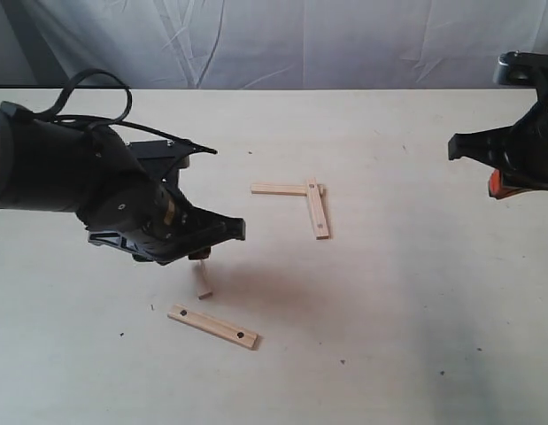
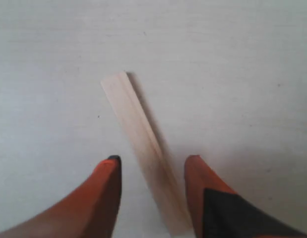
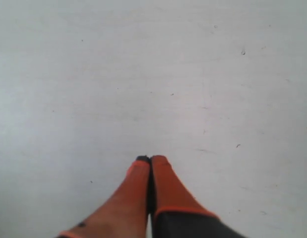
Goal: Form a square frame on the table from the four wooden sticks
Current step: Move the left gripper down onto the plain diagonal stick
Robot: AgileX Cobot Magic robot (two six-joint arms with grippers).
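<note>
Two wooden sticks form an L on the table [image 1: 415,292]: one [image 1: 278,189] lies crosswise, and the other [image 1: 318,209] runs toward the front from its right end. A third stick [image 1: 212,326] with dark holes lies alone near the front. The fourth stick [image 1: 203,282] [image 2: 138,148] lies partly hidden under my left gripper [image 1: 200,255] [image 2: 153,158]. That gripper is open, with its orange fingers either side of the stick and not touching it. My right gripper [image 1: 497,184] [image 3: 151,158] hovers at the far right, shut on nothing.
A wrinkled grey-white cloth [image 1: 282,40] hangs behind the table's far edge. Bare tabletop with tiny dark specks [image 3: 242,52] lies under the right gripper.
</note>
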